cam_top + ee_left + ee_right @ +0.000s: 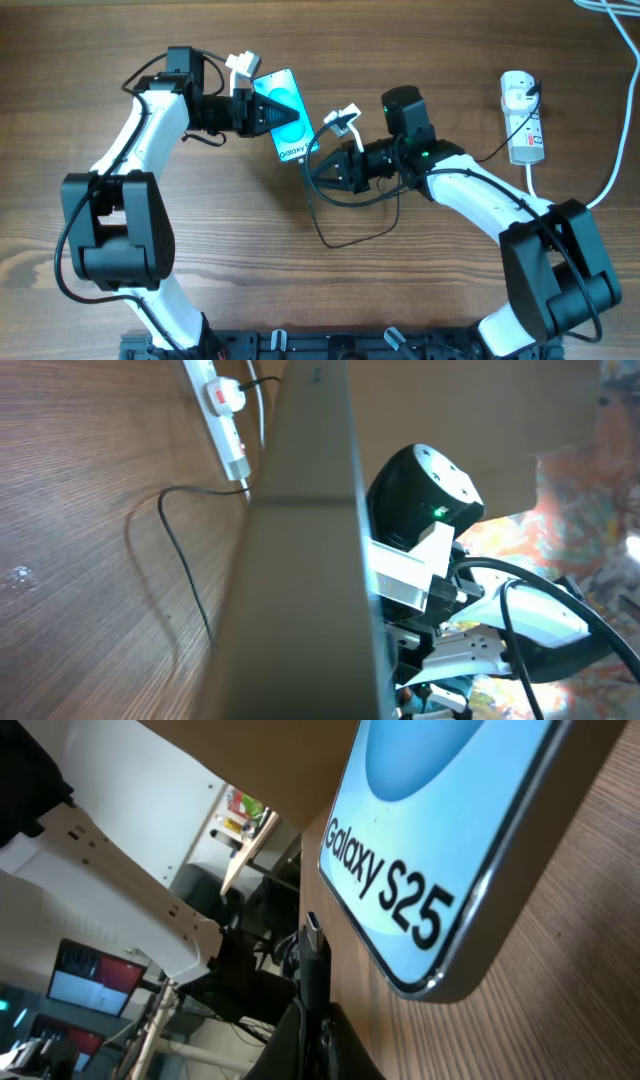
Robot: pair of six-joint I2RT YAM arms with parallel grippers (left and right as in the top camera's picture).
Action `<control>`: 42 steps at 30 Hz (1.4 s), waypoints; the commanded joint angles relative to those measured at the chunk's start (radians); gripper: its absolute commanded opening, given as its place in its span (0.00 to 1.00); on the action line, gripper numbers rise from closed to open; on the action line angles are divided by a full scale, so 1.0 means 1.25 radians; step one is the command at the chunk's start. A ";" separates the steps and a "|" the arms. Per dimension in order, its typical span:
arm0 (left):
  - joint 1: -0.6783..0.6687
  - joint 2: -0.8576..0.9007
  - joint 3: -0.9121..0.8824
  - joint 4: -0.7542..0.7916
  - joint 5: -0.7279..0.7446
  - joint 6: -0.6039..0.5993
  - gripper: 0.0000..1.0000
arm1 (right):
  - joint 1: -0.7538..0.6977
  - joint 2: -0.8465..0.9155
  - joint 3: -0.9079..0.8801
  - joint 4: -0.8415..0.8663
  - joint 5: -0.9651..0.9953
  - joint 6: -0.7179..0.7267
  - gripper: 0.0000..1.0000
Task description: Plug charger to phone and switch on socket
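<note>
- At the middle of the table (pixel 400 300), the left gripper (pixel 262 113) is clamped around the middle of the phone (pixel 285 108). The teal screen faces up and the white strip of text lies at the end nearer the right arm.
- Just beside that lower end, the right gripper (pixel 322 168) is pinched tight on the charger (pixel 185 575), gripping it right behind the connector tip (pixel 313 932).
- From the right wrist, the tip points up at the phone's bottom edge, close under it but apart. The text above it reads "Galaxy S25".
- Whether the phone's lower corner touches the wood, I cannot tell.
- The charger's thin black cable loops over the table on the near side of the right gripper, then passes under the right arm toward the socket (pixel 524 135).
- The white plug (pixel 527 93) sits in the far end of the socket.
- The socket lies near the far right corner, well apart from both grippers. Its thick white cord (pixel 533 180) leaves from the near end.
- From the left wrist, the phone shows edge-on as a blurred slab across the middle, with the socket at the top behind it.
</note>
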 commanded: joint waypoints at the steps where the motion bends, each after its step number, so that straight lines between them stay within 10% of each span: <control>1: -0.002 -0.020 0.002 0.002 0.006 0.019 0.04 | 0.002 -0.011 0.003 -0.010 0.003 0.003 0.04; 42: -0.020 -0.020 0.002 -0.004 -0.047 -0.003 0.06 | -0.006 -0.011 0.003 -0.104 0.036 0.036 0.04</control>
